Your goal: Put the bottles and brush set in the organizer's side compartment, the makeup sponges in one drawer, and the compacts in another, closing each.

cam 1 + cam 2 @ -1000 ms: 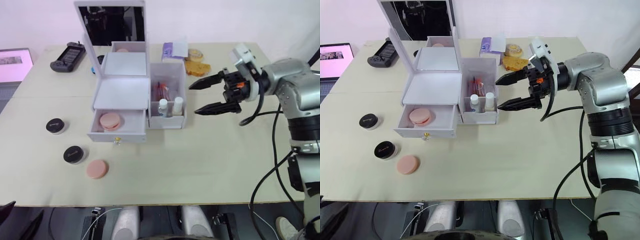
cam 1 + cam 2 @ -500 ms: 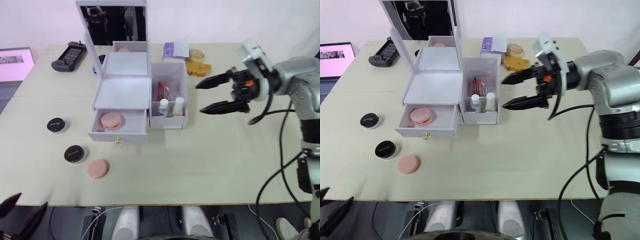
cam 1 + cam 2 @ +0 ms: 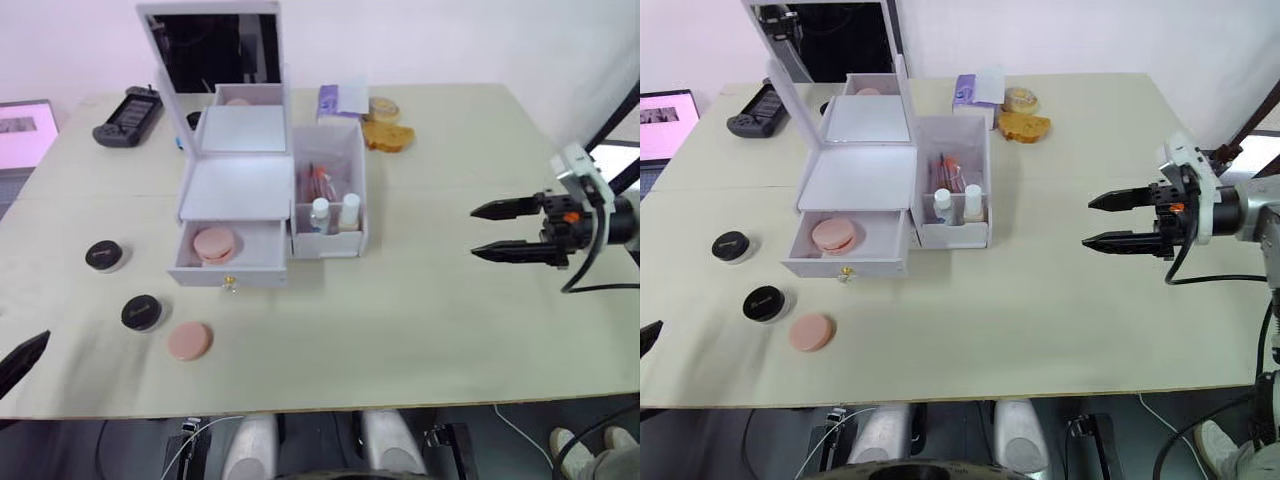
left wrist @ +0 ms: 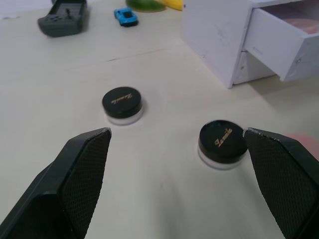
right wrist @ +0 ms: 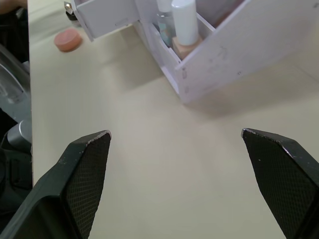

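Observation:
The white organizer [image 3: 238, 187] stands mid-table with its mirror lid upright. Its side compartment [image 3: 330, 238] holds both bottles [image 3: 320, 214] and the brush set [image 3: 317, 183]. The lower drawer [image 3: 228, 268] is pulled out with one makeup sponge [image 3: 214, 243] inside. A second sponge [image 3: 188, 341] lies on the table near the front edge. Left of it sit the two compacts [image 4: 122, 102] [image 4: 222, 140], just ahead of my open left gripper [image 4: 175, 132]. My right gripper [image 3: 488, 230] hangs open and empty, well to the right of the organizer.
A black game controller [image 3: 127, 102] and a small blue toy car [image 4: 125, 16] lie at the back left. A purple tissue pack [image 3: 335, 98] and pastries [image 3: 388, 135] sit behind the organizer. A lit screen [image 3: 25, 128] stands off the table's left edge.
My right gripper has drawn back to the right, away from the side compartment, still open. My left gripper's tip has moved forward over the table edge at the lower left. The camera has shifted slightly.

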`<action>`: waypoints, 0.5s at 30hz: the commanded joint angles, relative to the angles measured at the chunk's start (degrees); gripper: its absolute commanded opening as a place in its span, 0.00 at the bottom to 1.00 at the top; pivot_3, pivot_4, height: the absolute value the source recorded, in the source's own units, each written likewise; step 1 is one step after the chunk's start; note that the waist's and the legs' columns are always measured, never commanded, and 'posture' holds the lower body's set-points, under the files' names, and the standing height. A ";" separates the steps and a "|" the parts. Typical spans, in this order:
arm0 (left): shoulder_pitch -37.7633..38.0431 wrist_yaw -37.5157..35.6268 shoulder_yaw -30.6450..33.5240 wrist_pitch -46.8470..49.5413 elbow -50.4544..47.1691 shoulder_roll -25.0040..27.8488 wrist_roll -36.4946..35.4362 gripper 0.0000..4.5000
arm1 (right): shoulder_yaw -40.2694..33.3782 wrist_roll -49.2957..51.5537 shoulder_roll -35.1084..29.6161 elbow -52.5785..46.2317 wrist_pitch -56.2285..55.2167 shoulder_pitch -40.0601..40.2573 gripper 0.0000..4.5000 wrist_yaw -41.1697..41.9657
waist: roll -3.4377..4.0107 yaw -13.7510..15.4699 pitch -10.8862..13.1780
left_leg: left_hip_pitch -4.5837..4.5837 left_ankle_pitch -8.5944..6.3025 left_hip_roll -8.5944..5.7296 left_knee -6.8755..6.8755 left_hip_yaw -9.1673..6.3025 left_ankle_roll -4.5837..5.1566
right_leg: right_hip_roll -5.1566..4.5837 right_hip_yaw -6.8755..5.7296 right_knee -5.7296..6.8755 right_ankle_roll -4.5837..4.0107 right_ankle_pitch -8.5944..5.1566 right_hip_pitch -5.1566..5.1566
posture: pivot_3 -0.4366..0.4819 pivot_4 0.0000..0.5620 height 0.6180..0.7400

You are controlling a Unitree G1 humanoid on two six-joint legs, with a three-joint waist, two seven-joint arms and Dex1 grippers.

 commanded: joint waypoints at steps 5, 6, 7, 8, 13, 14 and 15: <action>5.22 -1.48 -8.73 -1.47 -12.45 -7.90 2.60 0.99 | -2.53 5.18 1.01 -9.67 2.58 -0.35 1.00 -1.61 | 0.00 -0.41 0.00 | 0.00 0.00 0.02 0.00 0.01 0.00 | 0.01 0.02 0.00 0.00 0.00 0.00 | 0.48 0.27 1.00; 5.53 -0.58 -11.16 -2.31 -14.32 -10.07 3.76 0.99 | -2.52 5.89 1.49 -11.67 3.33 -0.13 1.00 -2.54 | 0.00 -0.31 0.00 | 0.00 0.00 0.02 0.02 0.01 0.00 | 0.01 0.03 0.00 0.00 0.00 0.01 | 0.48 0.27 1.00; 5.67 0.15 -12.75 -2.85 -15.57 -11.55 4.57 0.99 | -2.54 6.42 1.79 -13.07 3.93 0.05 1.00 -3.29 | 0.00 -0.09 0.00 | 0.00 0.00 0.02 0.03 0.01 0.00 | 0.01 0.03 0.00 0.00 0.00 0.01 | 0.48 0.27 1.00; 5.96 0.48 -15.03 -4.35 -16.54 -13.02 6.63 0.99 | -2.61 6.80 2.06 -14.53 4.33 0.40 1.00 -4.06 | -0.01 0.11 -0.01 | 0.00 0.00 0.02 0.06 0.01 0.00 | 0.01 0.03 0.00 0.00 0.00 0.02 | 0.48 0.27 1.00; 5.71 3.90 -22.92 -12.78 -15.94 -19.01 16.27 0.99 | -3.91 9.61 2.62 -20.92 7.48 2.17 1.00 -7.76 | -0.03 1.51 -0.02 | -0.03 0.00 0.02 0.15 0.03 0.00 | 0.02 0.05 -0.02 0.00 0.00 0.05 | 0.48 0.27 1.00; 5.56 4.48 -23.81 -13.78 -15.19 -19.79 17.08 0.99 | -4.06 10.05 2.62 -21.72 7.77 2.50 1.00 -8.18 | -0.03 1.63 -0.02 | -0.03 0.00 0.01 0.15 0.03 0.00 | 0.02 0.05 -0.02 -0.01 0.01 0.06 | 0.48 0.27 1.00; 5.08 5.38 -24.77 -15.10 -14.04 -20.68 18.27 0.99 | -4.14 10.24 2.54 -22.40 7.79 2.90 1.00 -8.51 | -0.04 1.86 -0.03 | -0.03 0.00 0.01 0.16 0.03 0.00 | 0.02 0.05 -0.03 -0.01 0.01 0.07 | 0.48 0.27 1.00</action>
